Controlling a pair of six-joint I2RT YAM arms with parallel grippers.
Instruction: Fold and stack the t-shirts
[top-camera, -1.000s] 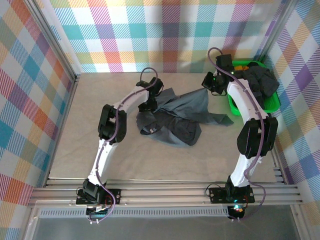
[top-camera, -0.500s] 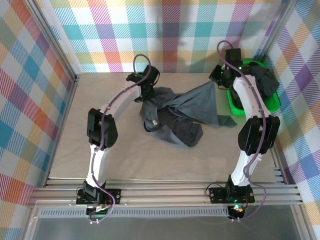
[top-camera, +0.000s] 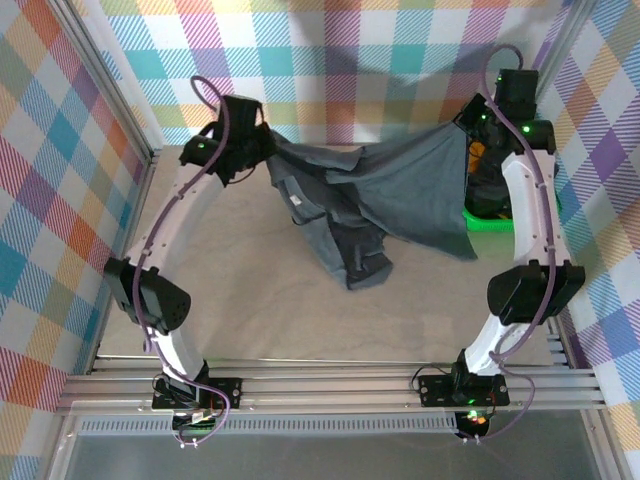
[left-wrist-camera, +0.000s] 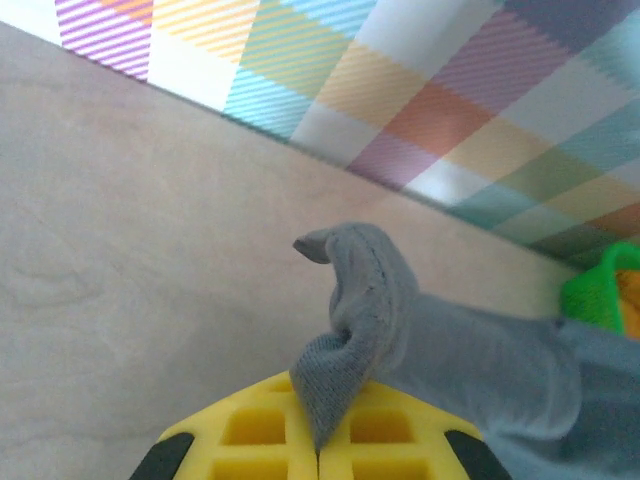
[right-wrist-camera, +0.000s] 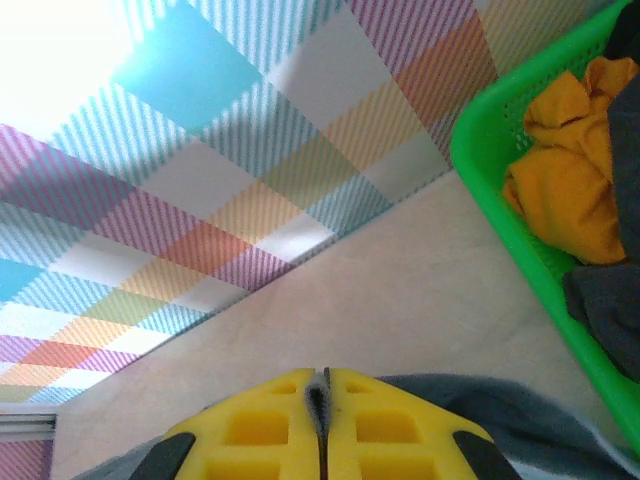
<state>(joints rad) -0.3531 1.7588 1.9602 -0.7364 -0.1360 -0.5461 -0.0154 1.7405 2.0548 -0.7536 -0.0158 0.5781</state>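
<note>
Overhead, one grey t-shirt (top-camera: 400, 195) hangs stretched over the desk (top-camera: 240, 300), left tool (left-wrist-camera: 318, 445) and right tool (right-wrist-camera: 318, 405) each clamped on an upper edge. Its end by the right arm screens part of the green bin (right-wrist-camera: 500, 150), which holds an orange cloth (right-wrist-camera: 565, 190).

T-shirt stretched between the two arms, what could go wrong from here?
1. The left jaws pinch just a small fold of the t-shirt; it could slip out.
2. The t-shirt hangs twisted and bunched, so it may land wrinkled on the table.
3. Its right end is close to the bin and could snag.
</note>
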